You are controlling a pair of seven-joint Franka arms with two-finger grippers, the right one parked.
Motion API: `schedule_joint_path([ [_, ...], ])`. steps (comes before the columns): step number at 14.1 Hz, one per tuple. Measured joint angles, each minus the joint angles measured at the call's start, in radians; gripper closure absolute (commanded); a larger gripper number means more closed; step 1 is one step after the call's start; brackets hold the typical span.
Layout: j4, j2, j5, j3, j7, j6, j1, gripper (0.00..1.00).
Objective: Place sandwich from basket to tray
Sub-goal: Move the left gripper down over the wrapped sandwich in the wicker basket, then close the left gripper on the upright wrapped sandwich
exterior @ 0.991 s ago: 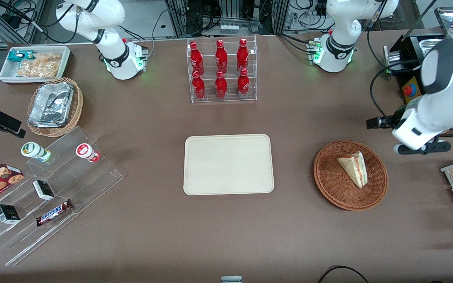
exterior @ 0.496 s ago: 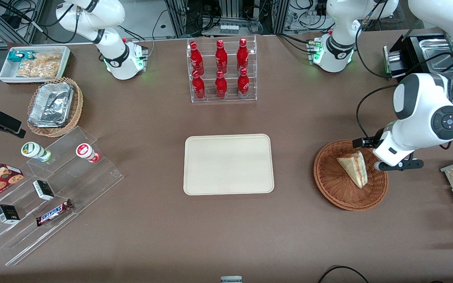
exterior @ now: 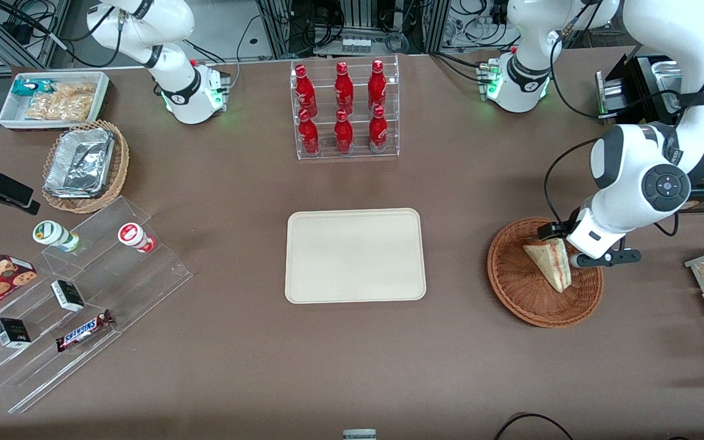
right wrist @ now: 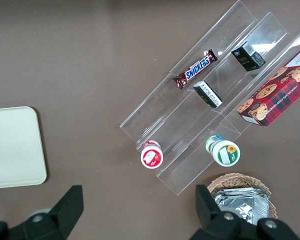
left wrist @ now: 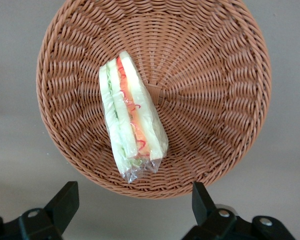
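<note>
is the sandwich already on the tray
No, the sandwich lies in the wicker basket, the beige tray is bare, and the gripper hovers open-jawed above the basket.

Evenly and brightly lit from overhead, with only soft, short shadows under the tray (exterior: 355, 255) and around the basket (exterior: 520, 299). Mild glare on the clear wrap of the sandwich (left wrist: 132, 127), sharp in the wrist view. Gripper (left wrist: 132, 212) over the basket's rim, fingers dark, slightly soft, spread wide.
</note>
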Motion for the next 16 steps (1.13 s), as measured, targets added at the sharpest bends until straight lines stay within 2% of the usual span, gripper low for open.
schedule_joint_path([
  [8, -0.086, 0.054, -0.005, 0.000, -0.279, 0.238, 0.000, 0.00],
  [15, -0.099, 0.115, -0.062, 0.001, -0.315, 0.326, 0.000, 0.00],
  [16, -0.099, 0.121, -0.063, 0.001, -0.316, 0.331, 0.001, 0.03],
])
